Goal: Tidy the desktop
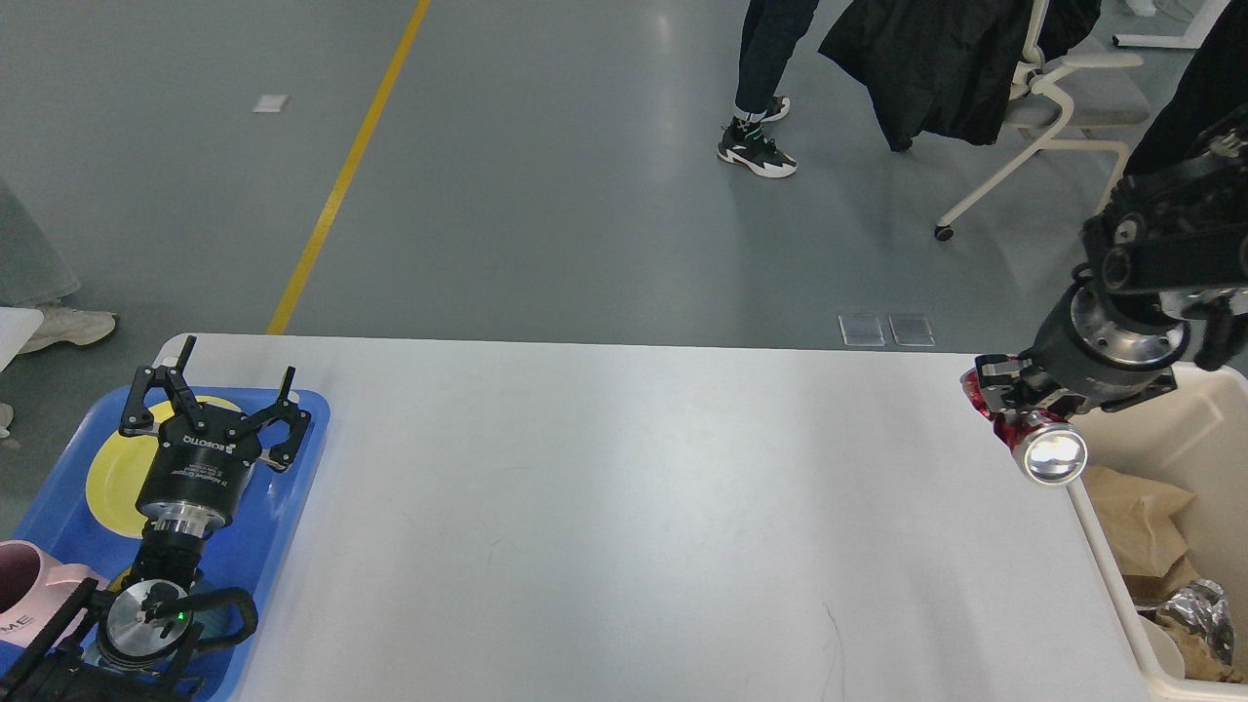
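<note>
A large white desktop (604, 507) with rounded corners fills the lower view, its long axis running left to right. Its middle is bare. At its far right corner, the right gripper (1014, 409) hangs just above the edge, clenched on a crumpled red can (1033, 444) whose shiny silver end faces the viewer. Immediately right of that edge stands a cream-white bin (1121, 585) holding brown paper and foil. The can sits almost over the bin's left rim, so the drop likely needs only a short move rightward. The right arm is the nearer one. At the left end, a blue tray (292, 507) carries a yellow plate (107, 478) and a pink mug (24, 585); the left gripper (219, 400) hovers above it, fingers spread, grasping nothing. People's legs and a chair stand well beyond the far edge.
</note>
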You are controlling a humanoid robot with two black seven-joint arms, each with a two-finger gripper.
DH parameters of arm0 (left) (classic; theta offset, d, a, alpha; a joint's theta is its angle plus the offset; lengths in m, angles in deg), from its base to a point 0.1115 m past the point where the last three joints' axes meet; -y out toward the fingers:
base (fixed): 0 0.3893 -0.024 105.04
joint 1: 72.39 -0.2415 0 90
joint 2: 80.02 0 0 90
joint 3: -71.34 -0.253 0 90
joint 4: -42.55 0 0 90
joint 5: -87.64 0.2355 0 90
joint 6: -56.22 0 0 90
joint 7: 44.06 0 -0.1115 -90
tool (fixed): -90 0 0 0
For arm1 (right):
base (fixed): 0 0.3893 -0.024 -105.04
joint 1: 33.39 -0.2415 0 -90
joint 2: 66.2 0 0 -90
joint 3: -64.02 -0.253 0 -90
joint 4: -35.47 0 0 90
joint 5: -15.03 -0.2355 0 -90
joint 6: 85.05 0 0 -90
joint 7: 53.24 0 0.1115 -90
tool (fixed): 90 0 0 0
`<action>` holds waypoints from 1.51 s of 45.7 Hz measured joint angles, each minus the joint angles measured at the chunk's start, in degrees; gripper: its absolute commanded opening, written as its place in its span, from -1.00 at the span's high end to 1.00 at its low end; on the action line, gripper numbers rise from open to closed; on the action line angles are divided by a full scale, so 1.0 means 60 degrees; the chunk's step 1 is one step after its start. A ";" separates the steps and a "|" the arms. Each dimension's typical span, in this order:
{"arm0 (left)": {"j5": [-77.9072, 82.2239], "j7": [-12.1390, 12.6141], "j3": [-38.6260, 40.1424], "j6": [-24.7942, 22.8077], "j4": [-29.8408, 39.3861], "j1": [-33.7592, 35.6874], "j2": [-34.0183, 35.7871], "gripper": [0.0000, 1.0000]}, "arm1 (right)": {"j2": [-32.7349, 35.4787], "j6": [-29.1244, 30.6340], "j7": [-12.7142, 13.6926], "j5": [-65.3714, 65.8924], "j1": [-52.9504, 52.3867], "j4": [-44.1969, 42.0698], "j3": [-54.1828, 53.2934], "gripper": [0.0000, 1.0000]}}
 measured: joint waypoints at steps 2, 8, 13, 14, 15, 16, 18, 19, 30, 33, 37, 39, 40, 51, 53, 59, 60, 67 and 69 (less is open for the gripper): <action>0.0000 0.0000 0.0000 0.0000 -0.0002 0.0000 0.0000 -0.93 | 0.0099 0.0134 -0.0011 -0.0150 -0.0669 0.0575 0.0296 1.00; 0.0000 0.0000 0.0000 0.0000 -0.0007 -0.0001 0.0000 -0.93 | 0.0194 0.0401 -0.0322 -0.0330 -0.2178 0.1716 0.1208 1.00; 0.0000 0.0000 0.0000 0.0000 -0.0009 -0.0005 0.0000 -0.93 | 0.0203 0.0616 -0.0795 -0.0338 -0.2613 0.1955 0.1922 1.00; 0.0000 0.0000 0.0000 0.0000 -0.0009 -0.0006 0.0000 -0.93 | 0.0212 0.0596 -0.0922 -0.0338 -0.2669 0.1977 0.2145 1.00; 0.0000 0.0000 0.0000 0.0000 -0.0009 -0.0006 0.0000 -0.93 | 0.0213 0.0582 -0.0948 -0.0338 -0.2677 0.1981 0.2190 1.00; 0.0000 0.0000 0.0000 0.0000 -0.0009 -0.0006 0.0000 -0.93 | 0.0216 0.0558 -0.0962 -0.0337 -0.2683 0.1983 0.2221 1.00; 0.0000 0.0000 0.0000 0.0000 -0.0009 -0.0006 0.0000 -0.93 | 0.0233 0.0482 -0.0984 -0.0335 -0.2688 0.1983 0.2276 1.00; 0.0000 0.0000 0.0000 0.0000 -0.0009 -0.0006 0.0000 -0.93 | 0.0245 0.0453 -0.0988 -0.0334 -0.2690 0.1983 0.2292 1.00; 0.0000 0.0000 0.0000 0.0000 -0.0009 -0.0005 -0.0001 -0.93 | 0.0313 0.0358 -0.0990 -0.0334 -0.2686 0.1930 0.2257 1.00; 0.0000 0.0000 0.0000 0.0000 -0.0009 -0.0005 -0.0001 -0.93 | 0.0316 0.0358 -0.0983 -0.0335 -0.2676 0.1918 0.2252 1.00; 0.0000 0.0000 0.0000 0.0000 -0.0009 -0.0005 -0.0001 -0.93 | 0.0313 0.0373 -0.0978 -0.0329 -0.2674 0.1907 0.2239 -0.95; 0.0000 0.0000 0.0000 0.0000 -0.0009 -0.0005 -0.0001 -0.93 | 0.0296 0.0358 -0.0977 -0.0296 -0.2673 0.1849 0.2206 -1.00; 0.0000 0.0000 0.0000 0.0000 -0.0009 -0.0004 -0.0001 -0.93 | 0.0287 0.0329 -0.0976 -0.0287 -0.2673 0.1791 0.2175 -1.00; 0.0000 0.0000 0.0000 0.0000 -0.0008 -0.0001 0.0000 -0.93 | 0.0249 0.2105 -0.0884 -0.0215 -0.3209 0.1581 0.1635 -1.00; 0.0000 -0.0001 0.0000 0.0000 -0.0008 -0.0002 0.0001 -0.93 | 0.0223 0.2828 -0.0891 -0.0053 -0.3689 0.1582 0.1652 -1.00; 0.0000 -0.0001 0.0000 0.0006 -0.0007 -0.0002 0.0009 -0.93 | 0.0112 0.4302 -0.0992 0.0879 -0.4988 0.1816 0.1704 -1.00; 0.0000 -0.0001 0.0000 0.0006 -0.0007 -0.0002 0.0011 -0.93 | 0.0100 0.4420 -0.1003 0.1015 -0.5264 0.1870 0.1714 -1.00; 0.0000 -0.0001 0.0000 0.0006 -0.0007 -0.0002 0.0014 -0.93 | 0.0079 0.4607 -0.1073 0.1329 -0.6457 0.1991 0.1745 -1.00; 0.0000 -0.0001 0.0000 0.0007 -0.0007 -0.0002 0.0014 -0.93 | 0.0061 0.4611 -0.1159 0.1352 -0.6561 0.1993 0.1742 -1.00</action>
